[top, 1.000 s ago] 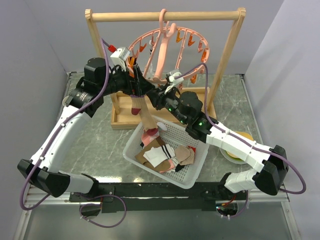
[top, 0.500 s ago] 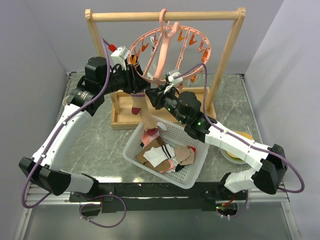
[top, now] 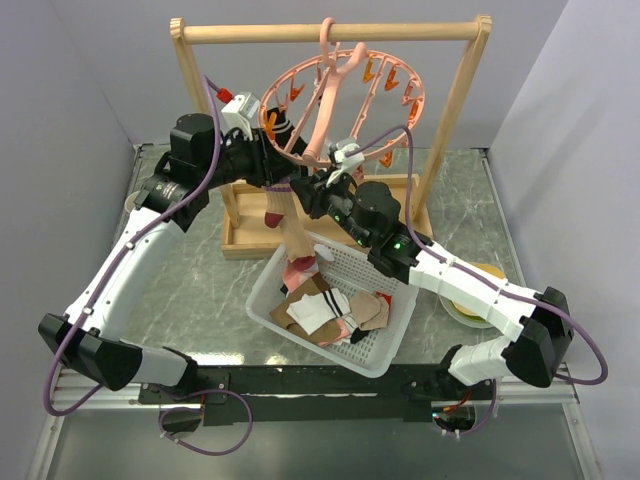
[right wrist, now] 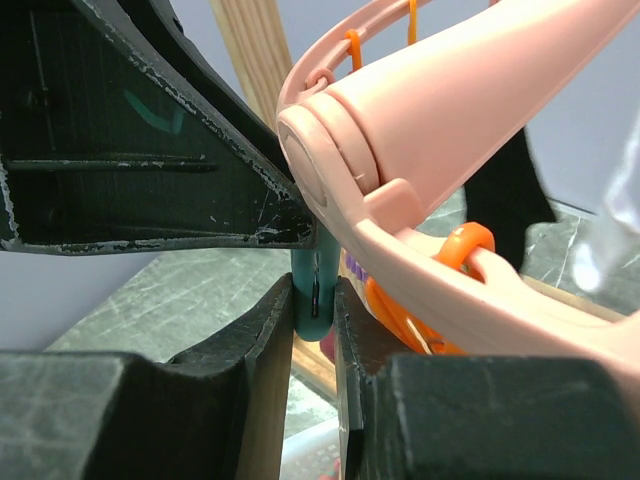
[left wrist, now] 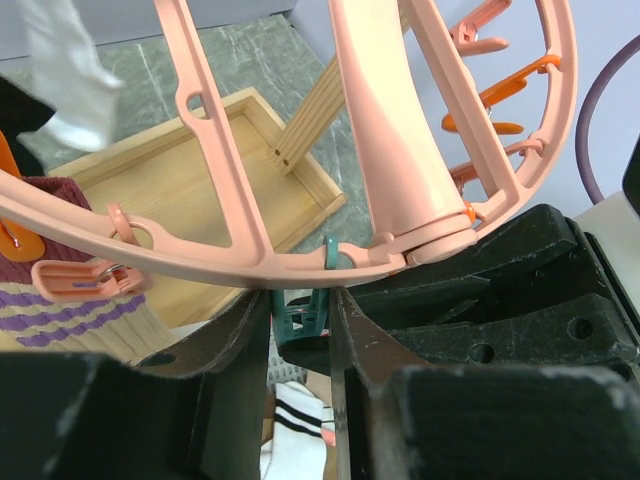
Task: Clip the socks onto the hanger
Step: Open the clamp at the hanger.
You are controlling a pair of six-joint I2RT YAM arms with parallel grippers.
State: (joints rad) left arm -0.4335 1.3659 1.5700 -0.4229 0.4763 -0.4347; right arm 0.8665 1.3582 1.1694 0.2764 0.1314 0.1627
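Left gripper (left wrist: pixel 301 322) clamps the teal clip (left wrist: pixel 304 312) beneath the hanger (top: pixel 321 105) ring. Right gripper (right wrist: pixel 314 300) pinches the same clip. The hanger hangs from the wooden rack (top: pixel 400 32) at the bench (top: pixel 190 290) far edge. Loose socks (top: pixel 325 310) lie in the mesh basket (top: pixel 395 345) near the front.

Before me: wooden rack (top: pixel 330 33), crossbar on two posts rising from a shallow wooden tray (top: pixel 240 243). Nearer me, a white mesh basket (top: pixel 385 357) on the grey marbled table (top: pixel 200 290). To my right, a yellowish round object (top: pixel 488 268), partly hidden.
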